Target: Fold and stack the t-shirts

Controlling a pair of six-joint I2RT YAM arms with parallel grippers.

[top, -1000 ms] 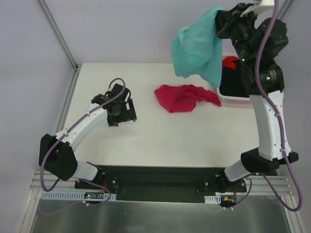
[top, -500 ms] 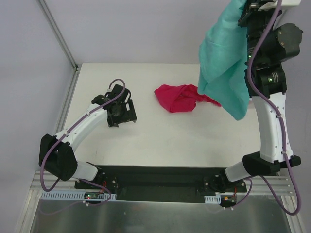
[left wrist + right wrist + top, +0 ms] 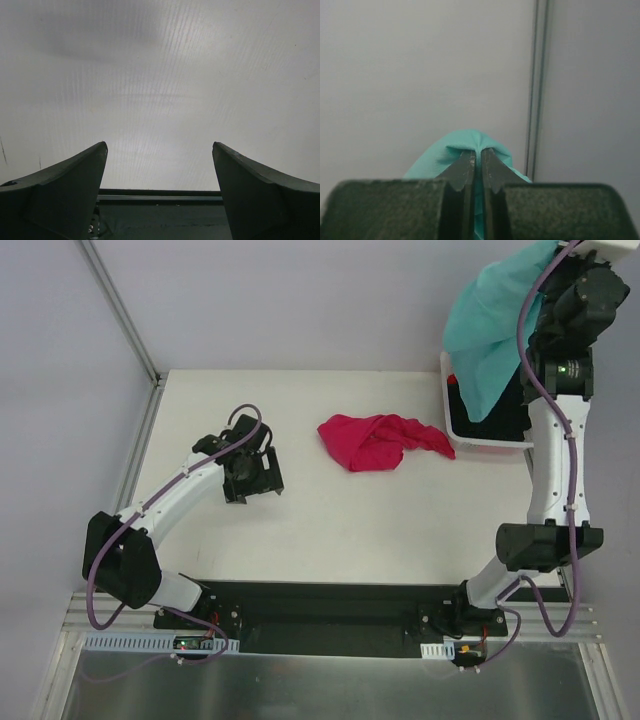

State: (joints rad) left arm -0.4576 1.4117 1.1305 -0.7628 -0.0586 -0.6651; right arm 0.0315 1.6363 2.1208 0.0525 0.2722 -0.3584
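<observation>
Swung right and back since the earlier frame, the teal-mint t-shirt (image 3: 488, 332) now hangs from the right gripper (image 3: 476, 154), whose fingers (image 3: 463, 170) are pinched tight on a bunched fold of it, with the rest draping below them over the white basket (image 3: 470, 437). Left gripper (image 3: 250, 475) is unmoved, its fingers (image 3: 75, 175) spread wide just above the bare table (image 3: 350, 530), nothing between them. Magenta-pink t-shirt (image 3: 375, 441) lies crumpled on the table, well to the right of the left fingers and below-left of the right fingers, just beside the basket.
</observation>
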